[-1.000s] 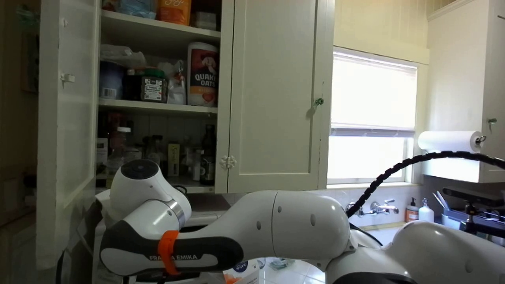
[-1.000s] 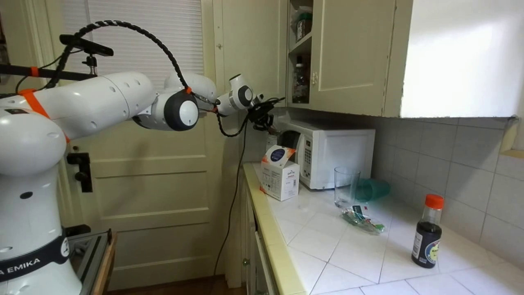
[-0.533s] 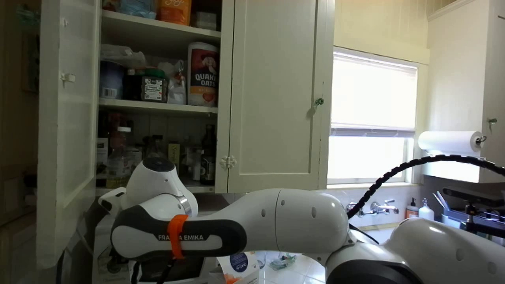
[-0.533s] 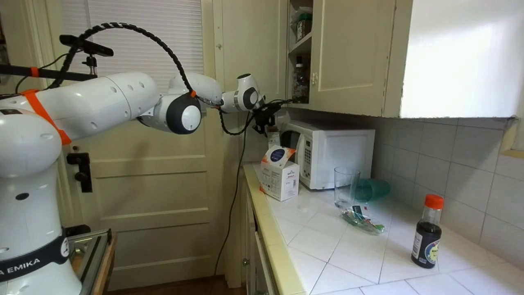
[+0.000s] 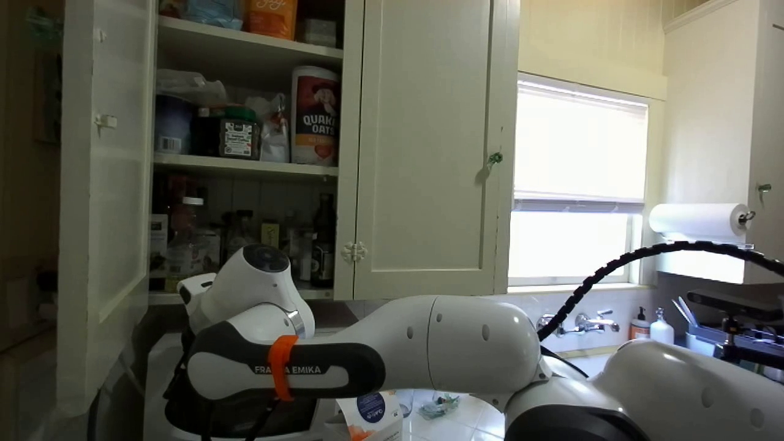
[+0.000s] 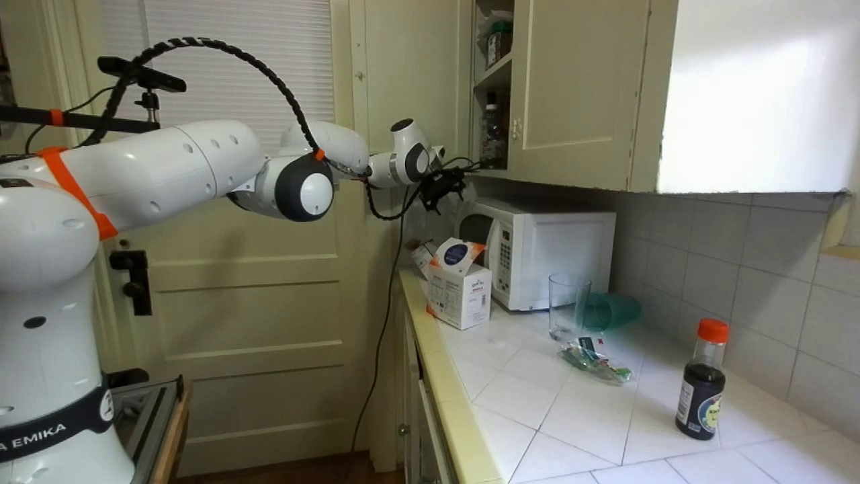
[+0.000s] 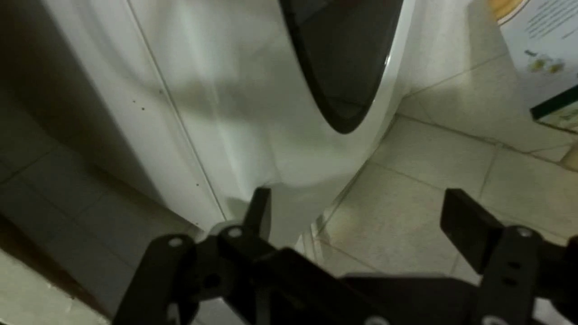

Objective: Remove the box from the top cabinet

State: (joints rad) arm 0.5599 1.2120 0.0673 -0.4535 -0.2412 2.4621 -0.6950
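Box [image 6: 422, 257] tilted at the far corner of the counter [image 6: 510, 413], partly hidden behind the open-topped carton [image 6: 460, 294]; gripper [image 7: 356, 212] up near the microwave [image 6: 564, 255], its fingers spread wide, and the cabinet [image 5: 350, 153] standing open above!

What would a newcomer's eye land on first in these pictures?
Probably the white robot arm, spanning an exterior view and partly covering the open top cabinet. Next, perhaps the Quaker Oats canister on the cabinet's middle visible shelf, then, in an exterior view, the orange-capped dark bottle at right on the tiled counter.
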